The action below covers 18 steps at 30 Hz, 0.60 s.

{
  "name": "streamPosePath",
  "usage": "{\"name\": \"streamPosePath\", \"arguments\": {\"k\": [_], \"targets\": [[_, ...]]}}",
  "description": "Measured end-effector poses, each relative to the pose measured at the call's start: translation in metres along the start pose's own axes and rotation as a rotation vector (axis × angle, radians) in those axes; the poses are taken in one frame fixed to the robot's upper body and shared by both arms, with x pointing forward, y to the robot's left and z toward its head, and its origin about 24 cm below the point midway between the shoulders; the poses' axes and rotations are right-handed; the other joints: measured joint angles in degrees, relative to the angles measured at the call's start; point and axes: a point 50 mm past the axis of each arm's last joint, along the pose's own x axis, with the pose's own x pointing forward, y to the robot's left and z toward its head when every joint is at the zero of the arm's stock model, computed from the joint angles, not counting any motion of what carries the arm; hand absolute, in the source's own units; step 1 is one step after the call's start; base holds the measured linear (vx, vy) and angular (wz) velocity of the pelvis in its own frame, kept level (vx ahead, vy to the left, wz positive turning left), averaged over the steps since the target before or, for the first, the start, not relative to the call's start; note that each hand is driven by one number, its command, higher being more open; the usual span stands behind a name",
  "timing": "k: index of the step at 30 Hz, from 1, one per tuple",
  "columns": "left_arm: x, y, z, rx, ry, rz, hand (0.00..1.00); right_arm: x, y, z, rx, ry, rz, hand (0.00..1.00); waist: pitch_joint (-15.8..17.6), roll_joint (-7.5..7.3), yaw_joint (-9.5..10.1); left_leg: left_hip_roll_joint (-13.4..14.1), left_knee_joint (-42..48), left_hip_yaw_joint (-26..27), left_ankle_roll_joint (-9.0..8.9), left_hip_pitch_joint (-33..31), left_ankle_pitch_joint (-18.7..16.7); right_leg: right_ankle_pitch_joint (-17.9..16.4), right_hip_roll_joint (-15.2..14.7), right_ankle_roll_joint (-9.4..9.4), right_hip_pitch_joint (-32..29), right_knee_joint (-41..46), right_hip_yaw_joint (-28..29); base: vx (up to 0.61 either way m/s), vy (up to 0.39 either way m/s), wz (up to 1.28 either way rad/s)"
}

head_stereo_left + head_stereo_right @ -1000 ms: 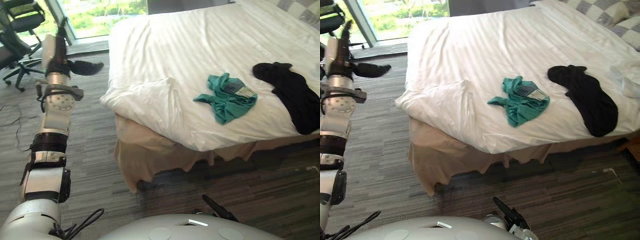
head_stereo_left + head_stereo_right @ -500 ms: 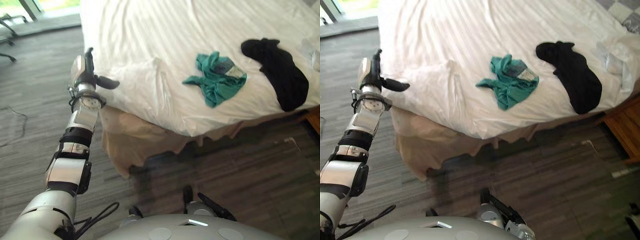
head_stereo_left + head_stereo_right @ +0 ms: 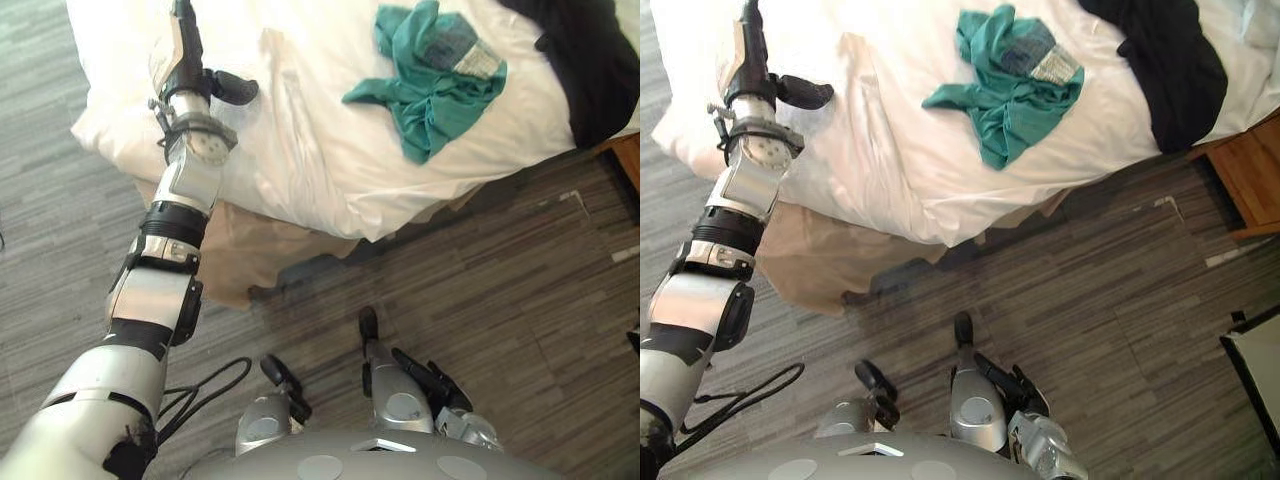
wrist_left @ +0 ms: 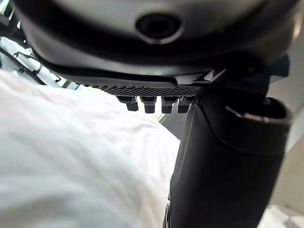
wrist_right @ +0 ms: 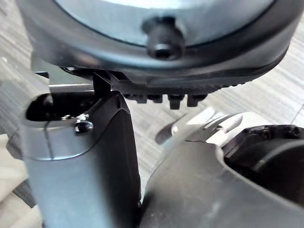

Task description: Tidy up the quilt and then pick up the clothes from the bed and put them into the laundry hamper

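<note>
Quilt (image 3: 300, 130) white and rumpled, teal garment (image 3: 430, 80) crumpled atop, left hand (image 3: 185, 62) straight-fingered at its corner.

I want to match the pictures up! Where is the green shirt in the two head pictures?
Left eye view: the green shirt lies near the top, right of the middle, on the white quilt.
Right eye view: the green shirt lies near the top, about the middle.
Shared landmark: the black clothes just right of it.
</note>
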Motion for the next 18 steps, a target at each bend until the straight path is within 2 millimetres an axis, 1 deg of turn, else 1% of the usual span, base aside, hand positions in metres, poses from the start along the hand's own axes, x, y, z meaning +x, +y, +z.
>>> {"name": "streamPosePath", "arguments": {"k": [1,2,3,4,5,6,8,11,15,17,18], "targets": [[0.002,-0.001,0.0,0.014,0.052,-0.068,0.0,0.002,0.003,0.008,-0.007,-0.02,0.012,1.0,1.21,0.33,-0.03,-0.02,0.48,0.01,0.02,-1.16,0.01,0.0,-0.18,0.0,-1.17,0.42,0.09,-0.05,-0.031,-0.01],[0.003,-0.001,-0.001,0.018,0.08,-0.104,0.0,0.003,0.004,0.012,-0.011,-0.029,0.017,1.0,1.76,0.37,-0.02,-0.01,0.72,0.04,0.03,-1.69,0.03,0.0,-0.23,0.0,-1.69,0.53,0.16,-0.04,-0.036,-0.04],[0.004,0.0,-0.001,0.04,0.094,-0.128,0.0,0.004,0.006,0.017,-0.017,-0.043,0.024,1.0,2.83,0.58,0.06,0.02,0.73,0.34,0.14,-2.17,0.1,-0.01,-0.16,-0.02,-2.51,0.92,0.44,-0.05,-0.038,-0.04],[0.004,0.003,0.003,0.054,0.082,-0.117,0.0,0.005,0.007,0.019,-0.02,-0.052,0.027,1.0,3.17,0.75,0.09,0.04,0.77,0.35,0.24,-2.5,0.18,-0.02,-0.16,-0.02,-2.77,1.0,0.44,-0.05,-0.046,-0.01],[0.008,0.011,0.011,0.074,0.068,-0.118,0.0,0.004,0.007,0.024,-0.028,-0.065,0.034,1.0,3.41,1.09,0.38,0.05,0.86,0.35,0.34,-3.03,0.27,-0.02,-0.19,-0.03,-3.33,1.13,0.42,-0.04,-0.036,0.04],[0.013,0.021,0.014,0.084,0.08,-0.14,0.0,0.005,0.009,0.027,-0.032,-0.072,0.041,1.0,3.55,1.2,0.24,0.09,1.04,0.35,0.37,-3.12,0.29,-0.03,-0.2,-0.04,-3.38,1.17,0.41,-0.04,-0.032,0.02],[0.016,0.032,0.01,0.096,0.108,-0.184,0.0,0.007,0.012,0.033,-0.038,-0.084,0.054,1.0,3.58,1.23,-0.17,0.13,1.64,0.37,0.37,-3.33,0.28,-0.05,-0.35,-0.04,-3.39,1.24,0.42,-0.04,-0.03,0.01],[0.018,0.038,0.01,0.101,0.11,-0.207,0.0,0.008,0.014,0.036,-0.057,-0.09,0.074,1.0,3.77,1.58,-0.08,0.12,1.63,0.21,0.4,-3.48,0.3,-0.1,-0.43,-0.08,-3.37,1.24,0.11,-0.04,-0.03,0.05],[0.016,0.033,0.0,0.053,0.112,-0.261,0.0,0.008,0.016,0.039,-0.076,-0.113,0.086,1.0,3.86,1.77,-0.16,-0.06,1.58,-0.52,0.66,-3.02,0.49,-0.28,-0.88,-0.19,-2.36,1.3,-0.94,-0.02,-0.018,0.12],[0.012,0.024,-0.006,0.025,0.109,-0.323,0.0,0.008,0.013,0.037,-0.075,-0.113,0.073,1.0,3.95,1.94,-0.2,-0.18,1.52,-1.32,0.73,-1.64,0.54,-0.81,-1.22,-0.16,-0.27,1.28,-2.17,0.0,-0.008,0.29],[0.007,0.016,-0.014,0.006,0.105,-0.383,0.0,0.007,0.009,0.034,-0.072,-0.103,0.058,1.0,3.91,2.0,-0.18,-0.17,1.5,-2.13,0.73,-0.39,0.54,-1.37,-1.4,-0.14,1.72,1.28,-3.28,0.02,-0.005,0.4]]}}
